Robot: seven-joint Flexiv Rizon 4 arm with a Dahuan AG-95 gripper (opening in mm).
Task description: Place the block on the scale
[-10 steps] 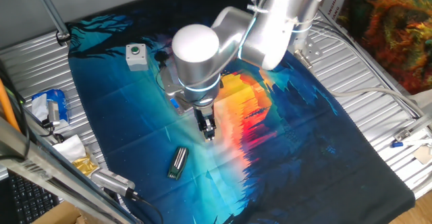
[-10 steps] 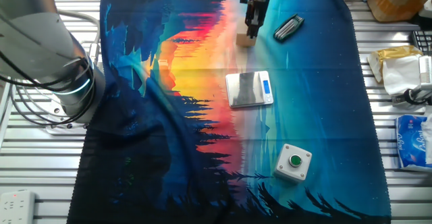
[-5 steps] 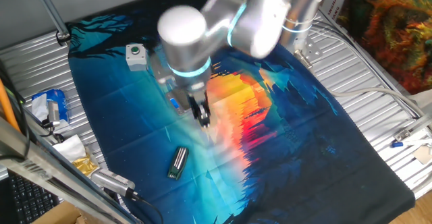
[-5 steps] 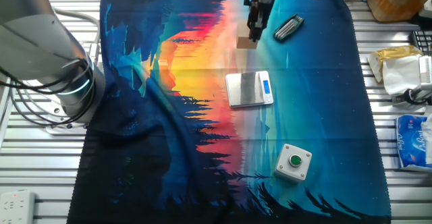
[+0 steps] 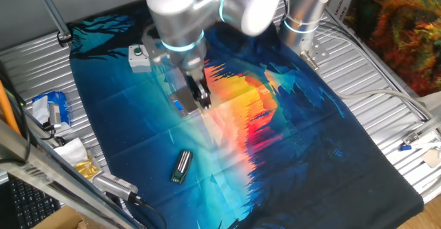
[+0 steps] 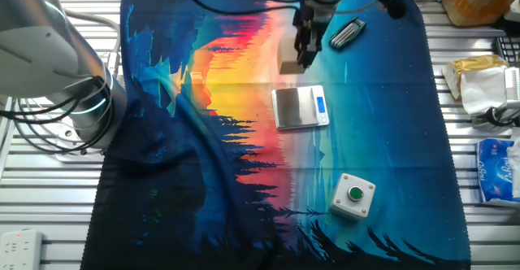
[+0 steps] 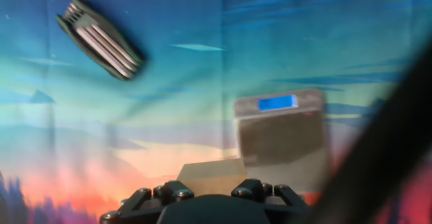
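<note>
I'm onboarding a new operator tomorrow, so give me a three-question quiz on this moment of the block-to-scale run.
1. True or false: the block already rests on the scale.
2. What is the gripper holding? A) the block B) the dark metal tool C) nothing
3. Fill in: the white box has a ____ button on top.

Key: 1 false, the block is beside the scale's far edge, in the gripper. 2 A. 3 green.
</note>
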